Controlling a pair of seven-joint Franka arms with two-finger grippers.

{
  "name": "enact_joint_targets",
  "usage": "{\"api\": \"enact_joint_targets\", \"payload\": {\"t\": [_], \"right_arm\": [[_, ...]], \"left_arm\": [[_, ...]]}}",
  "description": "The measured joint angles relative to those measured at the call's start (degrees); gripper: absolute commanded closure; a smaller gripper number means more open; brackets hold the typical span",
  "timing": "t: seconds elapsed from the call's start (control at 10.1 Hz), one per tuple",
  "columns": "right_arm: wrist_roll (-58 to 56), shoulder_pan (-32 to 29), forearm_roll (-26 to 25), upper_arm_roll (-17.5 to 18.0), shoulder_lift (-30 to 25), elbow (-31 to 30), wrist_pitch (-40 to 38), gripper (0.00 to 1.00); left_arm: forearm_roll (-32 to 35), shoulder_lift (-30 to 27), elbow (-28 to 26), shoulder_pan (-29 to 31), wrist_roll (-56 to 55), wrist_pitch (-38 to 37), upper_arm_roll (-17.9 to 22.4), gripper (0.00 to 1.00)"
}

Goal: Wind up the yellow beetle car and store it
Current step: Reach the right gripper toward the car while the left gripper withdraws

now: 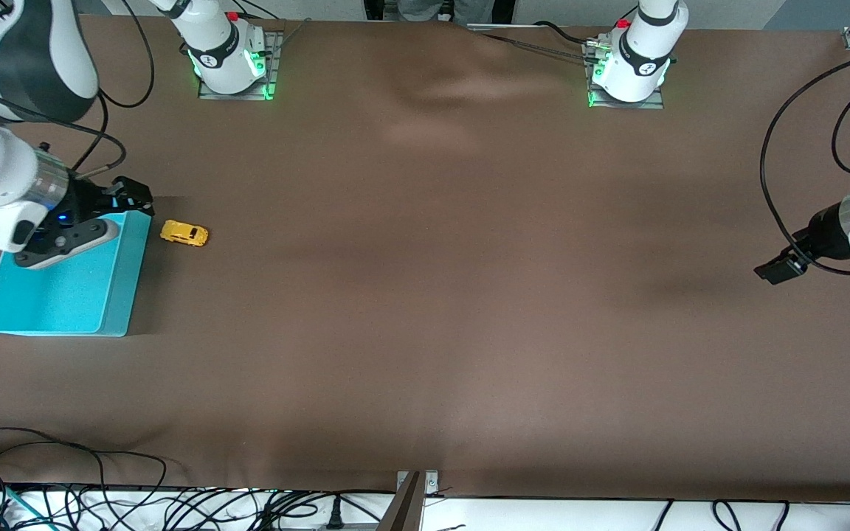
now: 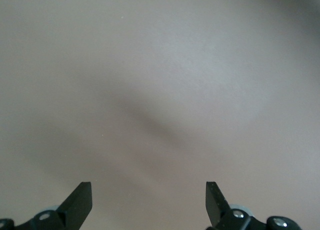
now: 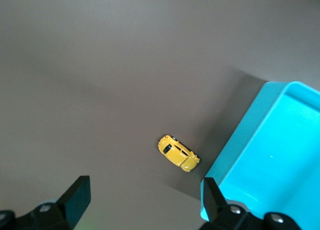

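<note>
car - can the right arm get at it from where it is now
Probably yes. The car sits on bare table beside the bin, with nothing on or against it. The open right gripper hangs over the bin's edge right next to it.

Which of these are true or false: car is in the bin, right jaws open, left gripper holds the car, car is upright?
1. The car is in the bin. False: it sits on the table beside the bin.
2. The right gripper has its jaws open. True.
3. The left gripper holds the car. False: it is open and empty, over bare table at the left arm's end.
4. The car stands on its wheels. True.
</note>
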Motion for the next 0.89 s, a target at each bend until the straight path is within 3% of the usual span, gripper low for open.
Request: {"api": "enact_joint_targets", "payload": {"t": [0.1,0.3,0.49,0.69,0.89], "right_arm": [[-4.4,-1.1,0.0,0.6,-1.0,-4.5,2.2,0.0],[-14.5,-6.0,0.0,5.1,-2.0,-11.1,5.2,0.0],[-25.7,-10.1,-0.3,8.9,-2.2,-16.7,13.1,0.0],[-36.5,-13.5,-3.1,10.8,-2.1,-23.6,24.7,0.0],[-43.1,-14.6,-5.7,11.3,-1.2,-26.2,29.5,0.0]], "left_arm": [[0.0,-0.4,1.9,-0.1,3.9,-2.4,-0.3,0.0],[0.0,-0.8,5.8,-0.3,11.6,-6.1,-0.3,0.0],[0.0,-0.8,8.0,-0.3,14.4,-7.8,-0.4,0.0],[0.0,-1.0,8.8,-0.3,15.9,-7.9,-0.6,0.0],[0.0,-2.4,8.6,-0.4,19.5,-8.8,-1.7,0.0]]}}
